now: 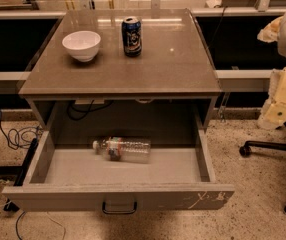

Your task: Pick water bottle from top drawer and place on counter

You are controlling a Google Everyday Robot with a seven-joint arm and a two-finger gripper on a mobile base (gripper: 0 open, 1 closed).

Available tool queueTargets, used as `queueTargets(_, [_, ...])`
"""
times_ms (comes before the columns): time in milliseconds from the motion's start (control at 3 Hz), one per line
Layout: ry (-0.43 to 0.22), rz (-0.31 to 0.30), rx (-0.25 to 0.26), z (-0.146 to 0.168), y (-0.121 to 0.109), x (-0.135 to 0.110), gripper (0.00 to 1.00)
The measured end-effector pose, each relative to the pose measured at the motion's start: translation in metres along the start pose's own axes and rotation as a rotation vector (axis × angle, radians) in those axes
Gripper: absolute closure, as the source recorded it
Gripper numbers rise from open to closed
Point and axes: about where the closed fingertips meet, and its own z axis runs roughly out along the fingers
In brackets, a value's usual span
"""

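Observation:
The water bottle (124,148) lies on its side in the open top drawer (118,196), cap pointing left, with its colourful label band near the neck. The drawer is pulled out from the grey cabinet, and its dark handle (119,207) faces me. The counter (173,64) is the glossy brown-grey top above it. My gripper (272,31) is on the pale arm at the right edge of the view. It is beside the counter's right side, high above and far right of the bottle, and holds nothing that I can see.
A white bowl (82,44) stands at the back left of the counter and a dark blue soda can at the back centre. A black office chair base (278,154) is on the floor at the right. Cables (15,136) lie left of the drawer.

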Motion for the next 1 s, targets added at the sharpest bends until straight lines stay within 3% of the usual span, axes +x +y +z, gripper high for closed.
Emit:
queueTargets(333, [0.000, 0.000, 0.000, 0.000, 0.000, 0.000, 0.00])
queueTargets(667, [-0.087, -0.032, -0.006, 0.014, 0.011, -0.017, 0.00])
queueTargets(1000, [-0.245, 0.000, -0.022, 0.041, 0.025, -0.031, 0.00])
